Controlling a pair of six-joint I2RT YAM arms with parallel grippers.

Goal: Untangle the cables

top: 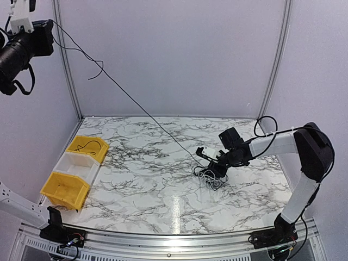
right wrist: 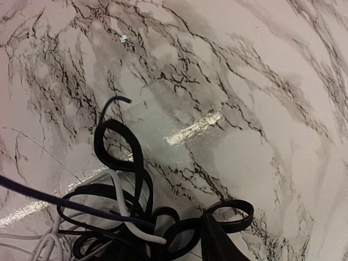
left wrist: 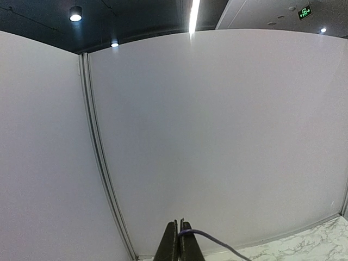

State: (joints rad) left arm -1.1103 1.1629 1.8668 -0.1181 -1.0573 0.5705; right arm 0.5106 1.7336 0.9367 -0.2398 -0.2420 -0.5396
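**One strand high, the knot on the table**

The left gripper (left wrist: 179, 235) is clenched on a black strand (top: 141, 109) and held high toward 10 o'clock in the overhead view. That line runs taut down to the clump (top: 212, 176) of cables on the marble table (top: 136, 190), at about 4 o'clock from its centre. The right gripper (top: 209, 157) sits right at the clump, and it's opening, not pinching. This looks like the pull-out step, with one cable drawn free while the rest lies on the table. The next move, I'd say, calls for a firm hold-down on the knot and a steady pull away. The clump itself is glossy black loops tightly crossed, with a few pale wires (right wrist: 128, 215) threaded through.
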